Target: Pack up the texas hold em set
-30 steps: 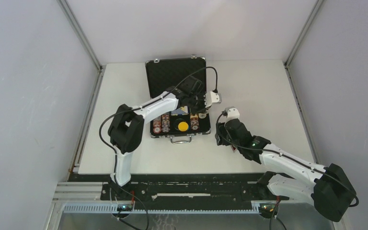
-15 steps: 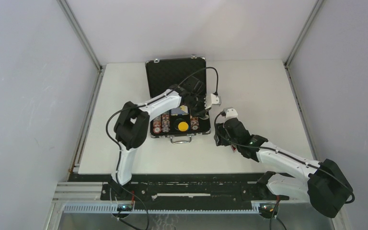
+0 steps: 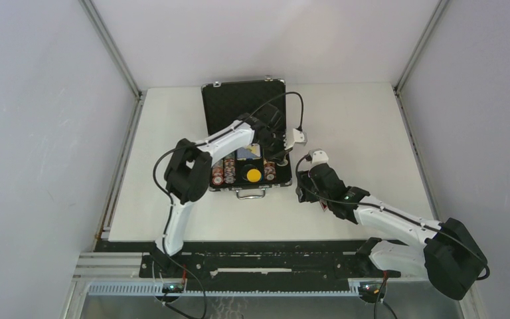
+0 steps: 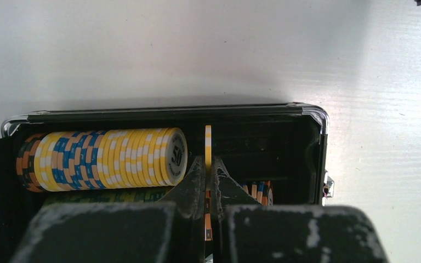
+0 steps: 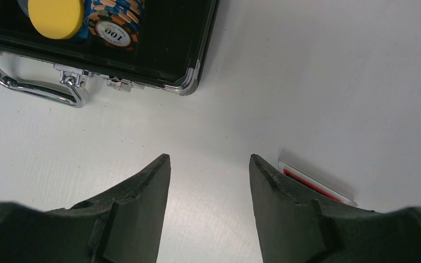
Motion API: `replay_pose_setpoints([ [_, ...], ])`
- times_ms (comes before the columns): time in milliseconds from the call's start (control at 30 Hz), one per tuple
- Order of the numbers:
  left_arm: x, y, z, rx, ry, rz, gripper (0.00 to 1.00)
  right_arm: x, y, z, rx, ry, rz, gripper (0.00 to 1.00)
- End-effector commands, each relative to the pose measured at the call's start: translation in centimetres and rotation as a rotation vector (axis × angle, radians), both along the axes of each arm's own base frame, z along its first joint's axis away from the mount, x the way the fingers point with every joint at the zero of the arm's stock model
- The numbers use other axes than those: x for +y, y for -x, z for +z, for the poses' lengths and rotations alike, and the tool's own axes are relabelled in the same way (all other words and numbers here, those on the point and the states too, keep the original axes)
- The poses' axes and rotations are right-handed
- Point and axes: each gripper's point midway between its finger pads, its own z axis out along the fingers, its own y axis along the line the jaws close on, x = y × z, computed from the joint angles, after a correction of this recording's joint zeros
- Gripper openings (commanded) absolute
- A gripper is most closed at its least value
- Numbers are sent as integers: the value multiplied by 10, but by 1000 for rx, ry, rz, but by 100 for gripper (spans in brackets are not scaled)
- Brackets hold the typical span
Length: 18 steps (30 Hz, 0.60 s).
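The black briefcase [image 3: 242, 100] of the texas hold em set lies open on the table, lid tilted back. Its tray [image 4: 170, 109] holds a row of yellow, blue and orange chips [image 4: 104, 159] lying on edge. My left gripper [image 4: 208, 164] hangs in the tray's right end, shut on a yellow-white chip [image 4: 208, 139] held on edge just in front of that row. The top view shows this left gripper [image 3: 275, 154] over the tray. A yellow button [image 5: 56, 16] and a "100" chip stack [image 5: 115, 24] sit near the front. My right gripper [image 5: 209, 161] stands open over bare table, a red-edged token [image 5: 312, 183] beside its right finger.
The briefcase's metal handle [image 5: 38, 90] and latches face the arms. White walls with metal corner posts [image 3: 113, 50] enclose the table on three sides. In the top view my right gripper [image 3: 304, 194] is just off the case's front right corner.
The left arm's elbow has swung to the right and its gripper has sunk slightly lower, chip still held. The right arm has crept a little left.
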Motion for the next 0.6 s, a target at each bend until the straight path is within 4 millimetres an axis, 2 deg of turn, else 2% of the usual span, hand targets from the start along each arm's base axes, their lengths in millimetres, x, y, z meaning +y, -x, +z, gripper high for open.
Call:
replay_pose_setpoints([
  [0,0,-11,9,-2,-7,15,0,2,-8,7,-27,-31,-25,63],
  [233,7,-17,1,-3,-62,51,0,6,-12,2,-20,-34,-10,63],
  [567,14,-13,-12,62,-117,53,0,5,-12,-1,-12,-27,-10,63],
])
